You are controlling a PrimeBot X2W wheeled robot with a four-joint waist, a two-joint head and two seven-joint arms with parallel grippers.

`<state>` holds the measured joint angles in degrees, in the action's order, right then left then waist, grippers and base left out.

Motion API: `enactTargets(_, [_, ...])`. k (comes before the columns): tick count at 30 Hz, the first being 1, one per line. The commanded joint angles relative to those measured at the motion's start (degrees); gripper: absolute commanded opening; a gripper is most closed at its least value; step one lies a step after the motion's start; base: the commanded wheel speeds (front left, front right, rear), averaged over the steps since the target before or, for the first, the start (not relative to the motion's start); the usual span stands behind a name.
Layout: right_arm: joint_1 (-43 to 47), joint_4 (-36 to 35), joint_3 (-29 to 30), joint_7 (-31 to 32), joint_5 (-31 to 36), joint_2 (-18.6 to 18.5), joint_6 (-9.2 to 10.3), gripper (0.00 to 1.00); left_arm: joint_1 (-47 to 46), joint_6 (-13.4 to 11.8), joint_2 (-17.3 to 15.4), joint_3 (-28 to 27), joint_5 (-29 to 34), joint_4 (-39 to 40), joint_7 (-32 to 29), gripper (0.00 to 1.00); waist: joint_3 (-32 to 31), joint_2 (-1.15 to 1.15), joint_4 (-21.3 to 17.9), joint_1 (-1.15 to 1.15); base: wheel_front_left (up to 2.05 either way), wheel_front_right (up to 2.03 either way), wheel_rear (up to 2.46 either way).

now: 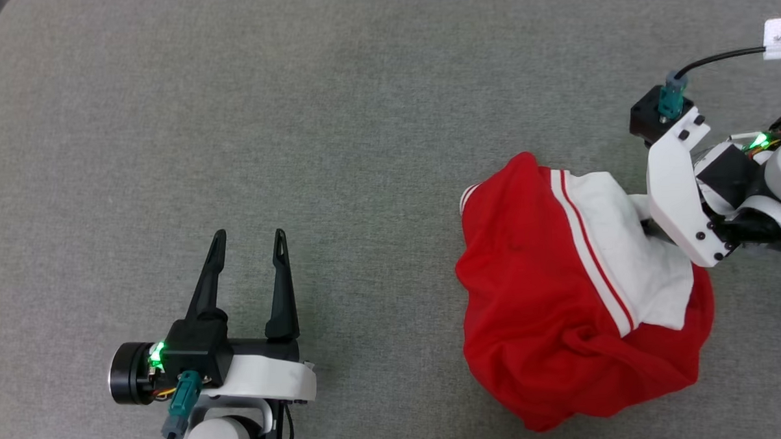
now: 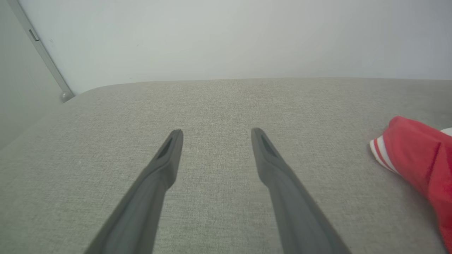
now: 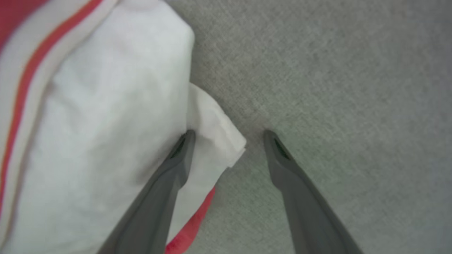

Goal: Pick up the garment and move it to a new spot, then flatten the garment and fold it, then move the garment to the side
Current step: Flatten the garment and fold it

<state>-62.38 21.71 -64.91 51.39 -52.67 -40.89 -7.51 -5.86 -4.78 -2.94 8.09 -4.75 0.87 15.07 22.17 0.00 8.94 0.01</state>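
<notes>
The garment (image 1: 562, 304), a red T-shirt with a white sleeve and striped trim, lies bunched up at the right of the grey surface. Its red edge also shows in the left wrist view (image 2: 420, 158). My right gripper (image 3: 227, 135) is open, pointing down at the garment's right side. A corner of the white sleeve (image 3: 215, 134) lies between its fingers, and the left finger (image 3: 176, 165) rests on the white cloth. In the head view the right wrist (image 1: 682, 196) covers those fingers. My left gripper (image 1: 248, 241) is open and empty, well to the left of the garment.
The grey fabric surface (image 1: 361, 116) stretches wide to the left and back. A small white tag (image 1: 780, 37) with a black cable sits at the far right. In the left wrist view a pale wall (image 2: 226, 35) rises behind the surface's far edge.
</notes>
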Motion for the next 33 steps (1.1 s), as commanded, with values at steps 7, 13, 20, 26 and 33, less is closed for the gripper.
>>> enactTargets(7, [4.62,2.45,-6.66,-2.35,-2.1,1.09,0.02,0.28,-1.12,-0.76,0.09,0.32,-0.45,-0.31,0.15,1.0,1.59,0.0,1.13,-0.01,0.0,0.0,0.0])
enactTargets(13, [0.38,1.5,-5.71,-11.12,-1.94,-0.28,0.04,0.0,-0.56,-0.7,0.08,0.06,-0.2,-0.97,0.15,1.0,-1.36,0.0,0.03,-0.01,0.0,0.0,0.0])
enactTargets(20, [0.03,-5.18,-3.1,-22.35,-5.02,-7.13,0.04,0.0,2.95,-1.07,0.09,-1.5,-0.26,-0.95,0.15,1.0,-7.14,0.0,-2.26,-0.01,0.0,0.0,0.0])
enactTargets(26, [5.79,-9.54,1.49,-27.35,-9.04,-16.56,0.04,0.0,5.63,-1.23,0.09,-2.61,-0.44,-0.33,0.15,1.0,-9.9,0.0,-4.4,-0.01,0.0,0.0,0.0])
enactTargets(33, [17.58,-6.51,3.98,-27.6,-13.52,-23.74,0.04,0.0,6.69,-0.65,0.08,-3.66,-0.29,0.0,0.15,1.0,-10.12,0.0,-6.1,-0.01,0.0,0.0,0.0])
